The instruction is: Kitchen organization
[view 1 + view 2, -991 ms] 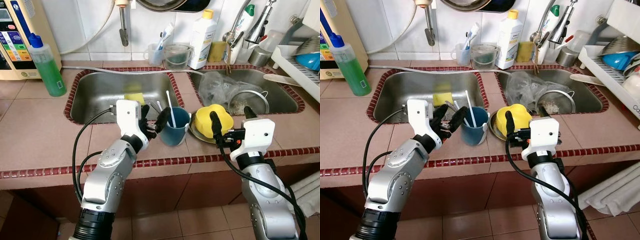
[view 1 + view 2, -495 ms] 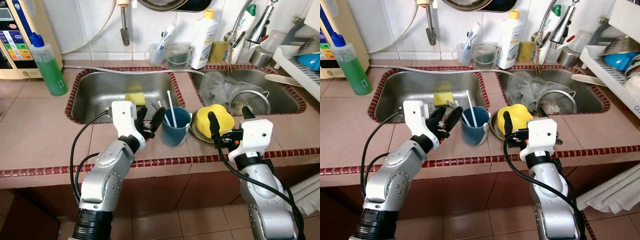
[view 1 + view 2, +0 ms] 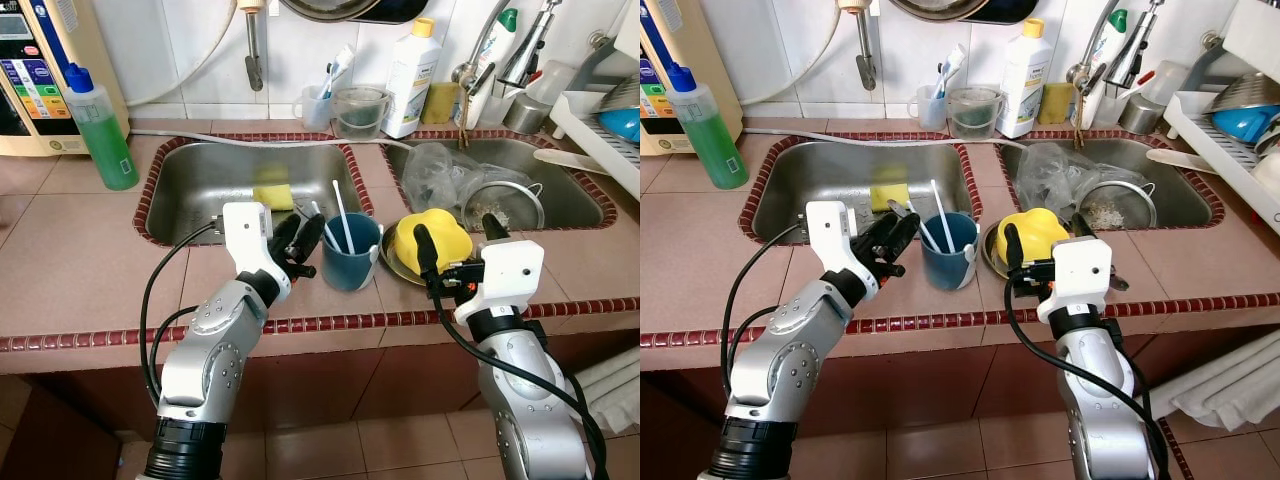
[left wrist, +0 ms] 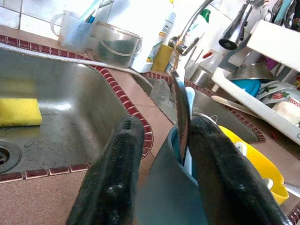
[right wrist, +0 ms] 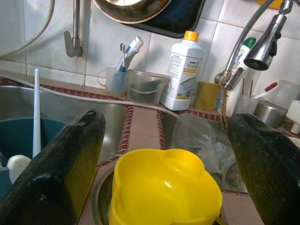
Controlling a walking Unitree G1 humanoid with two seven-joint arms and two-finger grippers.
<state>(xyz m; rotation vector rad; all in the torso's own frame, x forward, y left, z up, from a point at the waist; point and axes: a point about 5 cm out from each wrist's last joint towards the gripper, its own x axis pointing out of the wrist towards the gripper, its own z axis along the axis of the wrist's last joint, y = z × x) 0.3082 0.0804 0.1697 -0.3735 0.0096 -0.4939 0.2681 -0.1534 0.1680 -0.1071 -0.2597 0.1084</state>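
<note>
A dark blue cup (image 3: 350, 255) stands on the tiled counter between the two sinks and holds a white stick (image 3: 340, 203) and metal utensils. My left gripper (image 3: 304, 228) is open just left of the cup's rim; in the left wrist view its fingers (image 4: 117, 173) flank the cup (image 4: 164, 187) and a metal handle (image 4: 182, 110). A yellow bowl (image 3: 435, 235) sits in a metal dish (image 3: 392, 264) right of the cup. My right gripper (image 3: 456, 238) is wide open, with its fingers (image 5: 51, 173) either side of the yellow bowl (image 5: 164, 187) and short of it.
The left sink (image 3: 200, 190) holds a yellow sponge (image 3: 268, 190). The right sink (image 3: 570, 195) holds a plastic bag and a strainer (image 3: 500, 200). A green soap bottle (image 3: 100, 130), a white bottle (image 3: 410, 65) and a dish rack (image 3: 600, 125) line the back and right.
My left gripper has eased a little back from the cup's side and its fingers stand closer together. The right gripper has barely moved. The whole view has shifted slightly.
</note>
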